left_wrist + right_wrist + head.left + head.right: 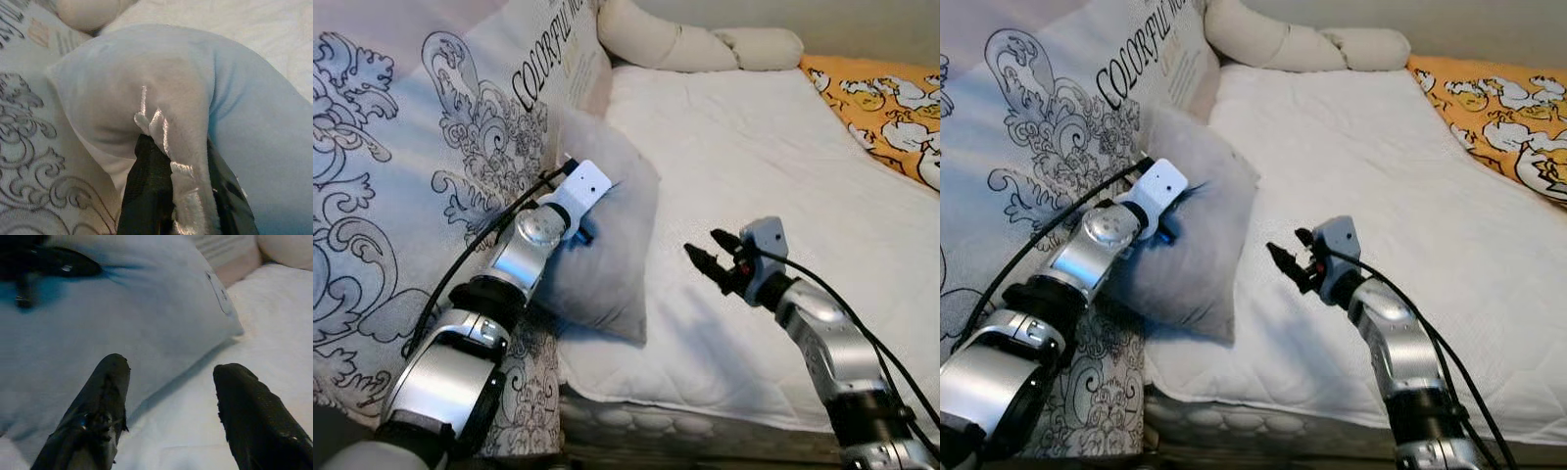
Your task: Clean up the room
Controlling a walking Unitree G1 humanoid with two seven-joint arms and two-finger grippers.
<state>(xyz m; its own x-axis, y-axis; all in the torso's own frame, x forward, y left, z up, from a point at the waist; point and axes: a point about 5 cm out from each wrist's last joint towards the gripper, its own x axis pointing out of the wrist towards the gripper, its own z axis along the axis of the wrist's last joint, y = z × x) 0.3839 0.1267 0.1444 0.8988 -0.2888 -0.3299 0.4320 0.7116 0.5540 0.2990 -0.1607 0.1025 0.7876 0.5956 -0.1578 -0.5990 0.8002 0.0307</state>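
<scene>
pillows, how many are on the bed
4 that I can see: a grey pillow pinched by the left end effector, a large patterned pillow behind it, and two cream pillows along the head. More may lie outside the frame.

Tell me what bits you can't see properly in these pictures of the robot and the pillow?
- Left gripper: its fingertips are buried in a pinched fold of the grey pillow in the left wrist view.
- Patterned cushion: its lettering is cut off by the top edge in the eye views.
- Orange blanket: it runs off the right edge.
- Pillow's underside: hidden against the white mattress.
- Right gripper: open, and its far finger is partly hidden behind the wrist in the eye views.
</scene>
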